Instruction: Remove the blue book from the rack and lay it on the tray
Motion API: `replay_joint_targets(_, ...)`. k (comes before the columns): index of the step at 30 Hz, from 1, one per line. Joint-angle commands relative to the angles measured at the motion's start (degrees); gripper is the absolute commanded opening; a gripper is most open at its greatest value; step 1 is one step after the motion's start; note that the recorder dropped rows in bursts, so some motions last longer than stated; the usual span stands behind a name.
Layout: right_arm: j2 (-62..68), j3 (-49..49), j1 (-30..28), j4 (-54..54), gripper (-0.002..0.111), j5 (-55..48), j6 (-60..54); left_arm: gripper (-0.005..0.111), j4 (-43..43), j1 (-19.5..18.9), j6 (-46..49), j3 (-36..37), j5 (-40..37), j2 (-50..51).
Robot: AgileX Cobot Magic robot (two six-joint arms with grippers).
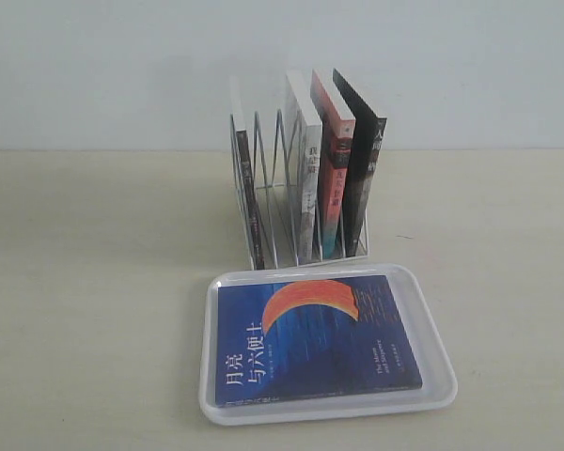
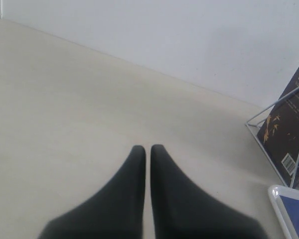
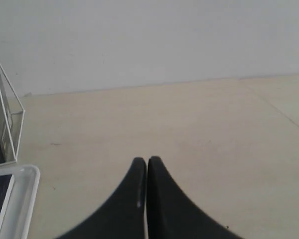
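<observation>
Table (image 1: 85, 310): pale beige surface, a few faint marks. Wall (image 1: 113, 66): plain white, meeting the table's far edge.

Four books stand upright toward 12 o'clock on the table, spines facing the exterior view. The thin dark book (image 1: 251, 202) is leftmost, apart from the others. At its 3 o'clock, close side by side in this order: grey-white book (image 1: 305, 178), red-spined book (image 1: 333, 178), black book (image 1: 365, 174).

Exterior camera faces the rack (image 1: 273, 202) frontally; both wrist views glimpse its edges.
</observation>
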State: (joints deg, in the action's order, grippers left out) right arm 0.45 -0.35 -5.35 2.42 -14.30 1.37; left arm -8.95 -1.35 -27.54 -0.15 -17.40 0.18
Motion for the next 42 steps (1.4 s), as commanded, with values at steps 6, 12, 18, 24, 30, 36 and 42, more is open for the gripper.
replay_joint_targets(6,-0.45,0.35,0.1,0.06,0.0,-5.04,-0.36,0.004,-0.03,-0.14,0.25,0.15,0.72,-0.18)
replay_joint_targets(12,-0.45,0.35,5.41,-0.18,0.0,-5.04,-1.37,0.004,-0.03,-0.14,0.25,0.15,0.72,-0.18)
replay_joint_targets(18,-0.45,0.35,5.53,-0.18,0.0,-5.04,-1.86,0.004,-0.03,-0.14,0.25,0.15,0.72,-0.18)
replay_joint_targets(24,-0.45,0.35,5.53,-0.18,0.0,-5.04,-1.67,0.004,-0.03,-0.14,0.25,0.15,0.72,-0.18)
replay_joint_targets(30,-0.45,0.35,5.53,-0.18,0.0,-5.04,-1.67,0.004,-0.03,-0.14,0.25,0.15,0.72,-0.18)
replay_joint_targets(36,-0.45,0.35,5.53,-0.18,0.0,-5.04,-1.67,0.004,-0.03,-0.14,0.25,0.15,0.72,-0.18)
replay_joint_targets(42,-0.45,0.35,5.53,-0.18,0.0,-5.04,-1.67,0.004,-0.03,-0.14,0.25,0.15,0.72,-0.18)
